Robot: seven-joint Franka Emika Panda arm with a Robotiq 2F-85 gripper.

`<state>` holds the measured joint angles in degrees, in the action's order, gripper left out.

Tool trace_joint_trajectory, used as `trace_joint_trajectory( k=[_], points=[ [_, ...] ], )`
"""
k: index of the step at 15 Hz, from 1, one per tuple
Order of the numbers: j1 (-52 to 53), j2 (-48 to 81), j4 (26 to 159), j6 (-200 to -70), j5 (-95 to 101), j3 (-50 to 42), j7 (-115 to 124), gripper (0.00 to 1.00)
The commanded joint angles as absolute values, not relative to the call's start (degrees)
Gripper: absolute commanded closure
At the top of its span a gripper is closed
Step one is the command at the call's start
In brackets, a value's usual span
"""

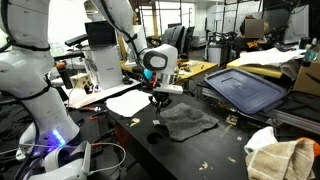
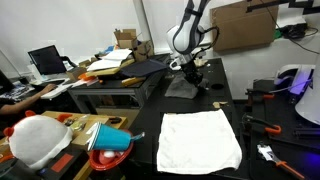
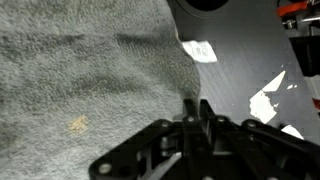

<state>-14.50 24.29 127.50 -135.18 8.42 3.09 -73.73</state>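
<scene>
One broad black table [image 2: 262,108] carried the grey and white cloths, and its top was dotted with white scraps in the wrist view. On it, in an exterior view, a white cloth [image 2: 200,140] lay spread flat and roughly square, well apart from where you worked. A dark blue tray [image 1: 245,88] with a raised rim sat tilted behind your tool. A pale flat sheet [image 1: 125,102] lay on the other side.

The grey cloth [image 3: 80,80] was smaller than these. It was a nubbly terry piece, rumpled into soft folds, lying on the table directly under your arm and showing in both exterior views [image 1: 187,120] [image 2: 185,88]. One small tan spot marked its pile.

Your gripper [image 3: 195,108] hung low over that cloth's edge, where fabric met bare tabletop. Its black fingers [image 3: 186,112] were drawn together with barely a slit between them. You couldn't tell from these views whether a fold was pinched there. Nothing crowded the tool closely.
</scene>
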Motion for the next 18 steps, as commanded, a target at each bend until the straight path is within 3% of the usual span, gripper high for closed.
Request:
trace_joint_trajectory(
  k=[1,7,9,10,11,12,13,18],
  points=[
    [-13.2,22.0,128.7,-129.7,10.1,2.6,-82.3,0.58],
    [-11.0,23.0,126.2,-127.9,11.6,0.7,-83.9,0.12],
    [-10.5,24.1,124.2,-129.2,11.5,-0.4,-81.2,0.0],
    [-10.3,24.9,123.0,-130.5,11.8,-0.8,-80.2,0.0],
    [-9.8,25.9,122.1,-132.6,12.8,-1.4,-79.1,0.34],
    [-9.3,26.8,121.1,-134.7,13.9,-1.9,-77.7,0.28],
    [-8.7,27.8,120.4,-137.5,15.9,-2.5,-76.7,0.28],
    [-6.2,32.4,117.6,-147.7,25.0,-4.4,-72.4,0.66]
  ],
)
